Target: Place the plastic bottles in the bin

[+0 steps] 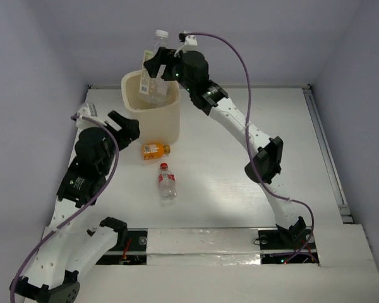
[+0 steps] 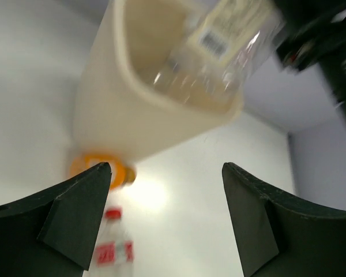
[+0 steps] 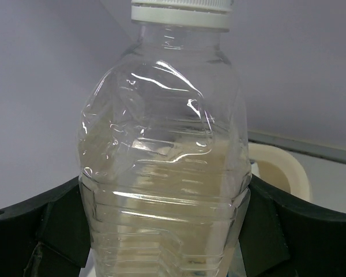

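Observation:
My right gripper [image 1: 158,65] is shut on a large clear bottle [image 1: 160,41] with a white cap, holding it upright over the mouth of the cream bin [image 1: 161,123]. In the right wrist view the bottle [image 3: 167,144] fills the frame between the black fingers [image 3: 57,225], with the bin's rim [image 3: 282,167] behind it. A short orange bottle [image 1: 155,149] lies just in front of the bin. A red-capped bottle [image 1: 167,182] lies nearer still. My left gripper [image 1: 123,126] stands open and empty left of the bin, its view showing the bin [image 2: 104,104], orange bottle [image 2: 81,163] and red-capped bottle [image 2: 112,245].
The white table ends in a raised rail [image 1: 325,151] on the right and grey walls at the back and sides. Purple cables [image 1: 237,53] loop off both arms. The arm bases stand on the near edge [image 1: 202,243].

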Robot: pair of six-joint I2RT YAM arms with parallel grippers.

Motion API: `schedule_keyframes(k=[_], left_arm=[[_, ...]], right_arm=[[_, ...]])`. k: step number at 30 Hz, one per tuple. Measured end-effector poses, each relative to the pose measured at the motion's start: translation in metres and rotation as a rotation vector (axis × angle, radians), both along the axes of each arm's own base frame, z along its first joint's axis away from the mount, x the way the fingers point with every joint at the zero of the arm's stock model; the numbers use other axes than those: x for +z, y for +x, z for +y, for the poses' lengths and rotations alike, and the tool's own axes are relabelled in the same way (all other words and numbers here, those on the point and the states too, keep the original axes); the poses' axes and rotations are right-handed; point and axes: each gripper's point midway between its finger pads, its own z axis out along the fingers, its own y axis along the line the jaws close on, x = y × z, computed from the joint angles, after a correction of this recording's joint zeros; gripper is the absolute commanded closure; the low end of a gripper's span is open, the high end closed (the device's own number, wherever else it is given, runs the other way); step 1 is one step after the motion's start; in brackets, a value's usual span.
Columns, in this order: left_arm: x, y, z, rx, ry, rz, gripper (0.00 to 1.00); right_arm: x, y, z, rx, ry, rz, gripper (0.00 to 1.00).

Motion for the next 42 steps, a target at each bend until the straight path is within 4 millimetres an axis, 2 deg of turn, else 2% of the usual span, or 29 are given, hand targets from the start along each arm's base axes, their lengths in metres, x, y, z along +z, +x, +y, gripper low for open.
schedule_keyframes(k=[3, 6, 7, 12, 15, 17, 19, 20, 23, 26, 27, 28, 29, 30, 32, 33, 34, 35, 36, 37, 40, 41, 42], left_arm=[[-0.064, -0.017, 0.0, -0.007, -0.003, 0.17, 0.25], [-0.111, -0.03, -0.001, -0.017, -0.007, 0.306, 0.23], [-0.125, -0.035, -0.002, -0.023, -0.009, 0.347, 0.22], [-0.161, -0.047, -0.016, -0.087, -0.043, 0.454, 0.16], [-0.185, -0.055, -0.031, -0.168, -0.057, 0.539, 0.14], [-0.197, -0.06, -0.04, -0.225, -0.062, 0.595, 0.13], [-0.212, -0.065, -0.048, -0.274, -0.06, 0.658, 0.09], [-0.217, -0.068, -0.051, -0.294, -0.056, 0.682, 0.05], [-0.224, -0.075, -0.058, -0.354, -0.054, 0.713, 0.04], [-0.225, -0.081, -0.069, -0.424, -0.052, 0.727, 0.03], [-0.226, -0.083, -0.072, -0.442, -0.051, 0.732, 0.03], [-0.227, -0.086, -0.078, -0.469, -0.046, 0.737, 0.03], [-0.228, -0.088, -0.082, -0.494, -0.041, 0.742, 0.03], [-0.229, -0.09, -0.087, -0.515, -0.035, 0.748, 0.03], [-0.233, -0.096, -0.096, -0.559, -0.016, 0.764, 0.04], [-0.236, -0.099, -0.101, -0.578, -0.005, 0.774, 0.04], [-0.239, -0.101, -0.105, -0.592, 0.008, 0.784, 0.04], [-0.242, -0.103, -0.108, -0.602, 0.02, 0.794, 0.04], [-0.245, -0.104, -0.111, -0.607, 0.032, 0.804, 0.04], [-0.249, -0.104, -0.112, -0.608, 0.043, 0.813, 0.04], [-0.257, -0.098, -0.108, -0.56, 0.076, 0.82, 0.04], [-0.259, -0.094, -0.106, -0.54, 0.088, 0.818, 0.04], [-0.261, -0.091, -0.104, -0.523, 0.098, 0.815, 0.04]], right_arm=[[-0.034, 0.003, 0.019, -0.006, -0.08, -0.005, 0.21], [-0.058, 0.002, 0.033, -0.019, -0.153, -0.022, 0.1], [-0.067, 0.0, 0.036, -0.021, -0.183, -0.023, 0.03], [-0.102, -0.004, 0.044, -0.031, -0.276, -0.012, 0.0], [-0.104, -0.005, 0.042, -0.039, -0.299, -0.019, 0.0], [-0.095, -0.007, 0.039, -0.041, -0.301, -0.032, 0.0], [-0.075, -0.01, 0.035, -0.045, -0.287, -0.055, 0.0], [-0.06, -0.013, 0.031, -0.049, -0.271, -0.073, 0.0], [-0.012, -0.028, 0.015, -0.055, -0.229, -0.121, 0.0], [0.047, -0.049, -0.006, -0.044, -0.165, -0.185, 0.0], [0.064, -0.057, -0.013, -0.04, -0.143, -0.202, 0.07], [0.083, -0.066, -0.022, -0.034, -0.121, -0.221, 0.18], [0.096, -0.075, -0.029, -0.028, -0.104, -0.232, 0.35], [0.104, -0.084, -0.036, -0.018, -0.093, -0.234, 0.58], [0.11, -0.101, -0.05, 0.004, -0.076, -0.22, 0.91], [0.086, -0.108, -0.052, 0.034, -0.098, -0.174, 0.92], [0.095, -0.122, -0.065, 0.04, -0.083, -0.175, 0.92], [0.086, -0.132, -0.071, 0.061, -0.074, -0.161, 0.85], [0.068, -0.143, -0.077, 0.081, -0.084, -0.123, 0.78], [0.052, -0.152, -0.081, 0.099, -0.089, -0.094, 0.63], [0.003, -0.175, -0.092, 0.148, -0.119, -0.008, 0.4], [-0.017, -0.182, -0.096, 0.164, -0.136, 0.03, 0.28], [-0.034, -0.189, -0.099, 0.176, -0.15, 0.063, 0.25]])
